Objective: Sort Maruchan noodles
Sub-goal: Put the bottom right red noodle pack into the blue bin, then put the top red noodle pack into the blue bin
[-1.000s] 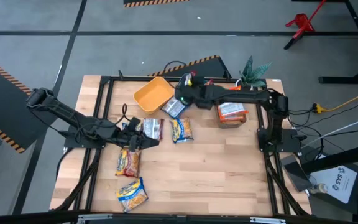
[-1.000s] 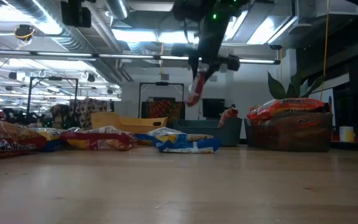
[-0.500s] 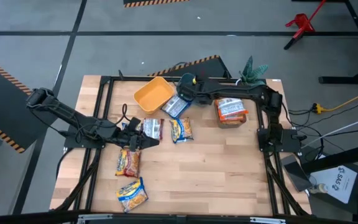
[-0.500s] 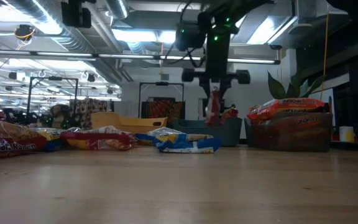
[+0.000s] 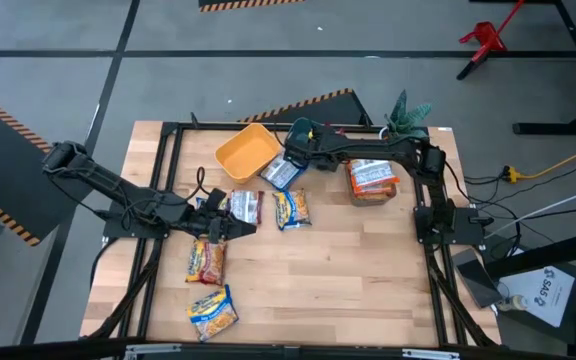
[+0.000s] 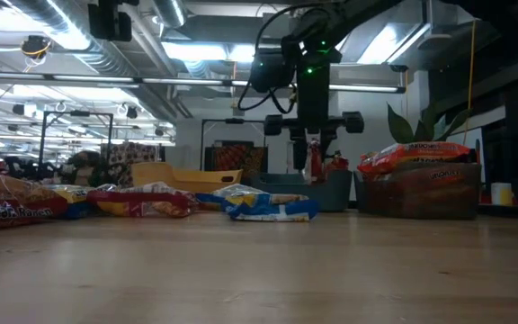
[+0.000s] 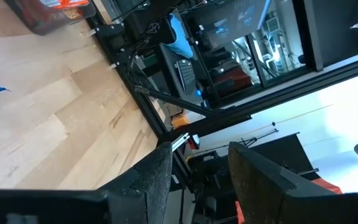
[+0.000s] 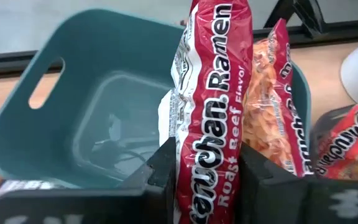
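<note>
The right hand [image 8: 207, 163], clamped on a red packet [image 8: 211, 93], hung over the teal bin [image 8: 73, 81]; letting go seemed next.

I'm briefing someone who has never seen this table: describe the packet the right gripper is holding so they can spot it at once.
Start at the teal bin at the table's far edge, between the yellow bin and the grey bin. The right gripper hangs over it, shut on a red Roast Beef ramen packet. It is the only packet held upright off the table; another red packet leans inside the bin.
</note>
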